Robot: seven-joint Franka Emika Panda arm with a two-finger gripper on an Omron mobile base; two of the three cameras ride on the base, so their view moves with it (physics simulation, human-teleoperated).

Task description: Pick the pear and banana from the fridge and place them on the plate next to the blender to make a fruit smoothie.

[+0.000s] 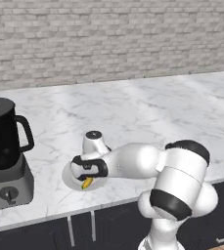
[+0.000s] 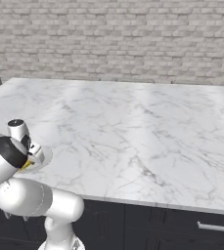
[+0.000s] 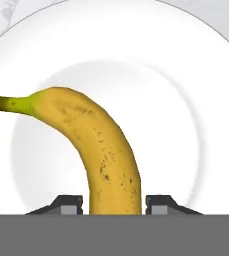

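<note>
The claw (image 3: 113, 202) stands over the plate (image 3: 186, 65), its two tips flanking the banana (image 3: 103, 150) with thin gaps either side, slightly open and not clamping. The banana lies on the plate beneath it. The blender (image 1: 6, 151) stands near, off to the claw's left.

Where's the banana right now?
The banana lies on the white plate on the marble counter, right of the blender in the left base view, between the gripper fingertips.
</note>
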